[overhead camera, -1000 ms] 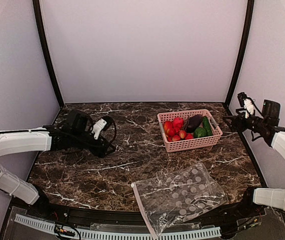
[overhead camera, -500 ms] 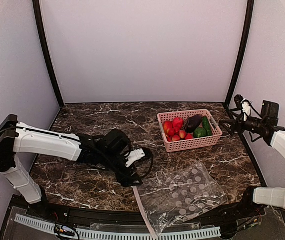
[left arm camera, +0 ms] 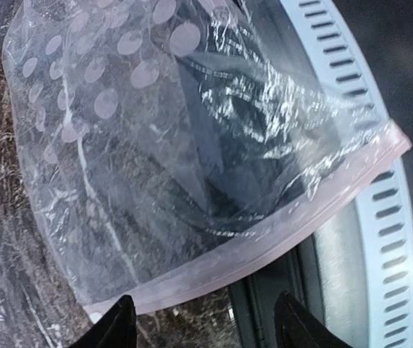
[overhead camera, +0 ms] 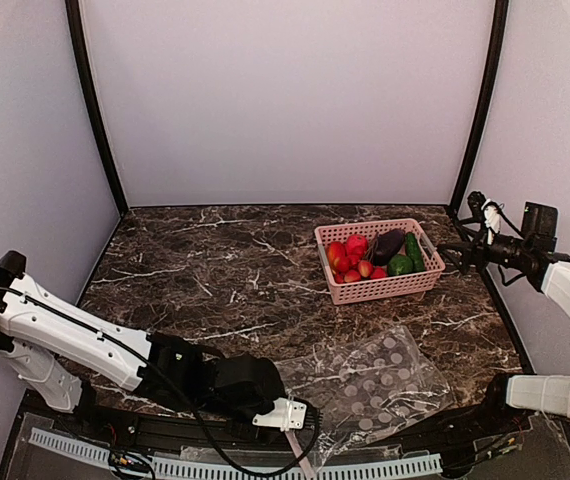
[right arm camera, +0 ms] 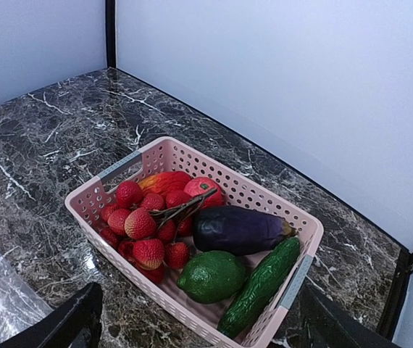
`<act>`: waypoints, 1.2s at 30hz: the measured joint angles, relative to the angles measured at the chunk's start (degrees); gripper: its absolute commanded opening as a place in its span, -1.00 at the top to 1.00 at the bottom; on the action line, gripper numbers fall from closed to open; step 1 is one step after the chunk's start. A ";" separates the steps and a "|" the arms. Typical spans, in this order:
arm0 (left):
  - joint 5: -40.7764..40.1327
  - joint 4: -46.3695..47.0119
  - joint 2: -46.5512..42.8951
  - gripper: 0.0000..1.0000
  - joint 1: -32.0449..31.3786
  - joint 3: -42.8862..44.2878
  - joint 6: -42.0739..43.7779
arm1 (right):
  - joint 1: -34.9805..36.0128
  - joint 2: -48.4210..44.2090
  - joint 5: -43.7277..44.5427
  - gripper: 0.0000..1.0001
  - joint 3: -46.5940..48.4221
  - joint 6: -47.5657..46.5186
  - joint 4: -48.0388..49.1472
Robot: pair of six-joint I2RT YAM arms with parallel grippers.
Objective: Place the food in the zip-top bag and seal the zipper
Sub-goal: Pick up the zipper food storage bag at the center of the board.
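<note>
Your left end effector [left arm camera: 206,330] is released, fingers spread with nothing between them, just short of the zip-top bag [left arm camera: 156,145] lying flat at the near edge of the surface [overhead camera: 215,270]. The zipper [left arm camera: 264,243] runs crosswise directly ahead of it. The left arm is far nearer the bag's mouth, while the right end effector [overhead camera: 452,250], also spread and empty, hovers beside the pink basket [overhead camera: 380,290] holding the food [right arm camera: 192,232].

My station is a lab test booth: marble-look table [overhead camera: 215,260], plain lilac walls [overhead camera: 285,100], black frame posts [overhead camera: 95,110], slotted rail [overhead camera: 385,467] in front.
</note>
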 measured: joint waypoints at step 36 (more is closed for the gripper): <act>-25.99 24.22 9.38 0.75 -8.74 -8.33 29.35 | 0.00 0.94 -1.03 -0.79 0.00 -0.35 -0.42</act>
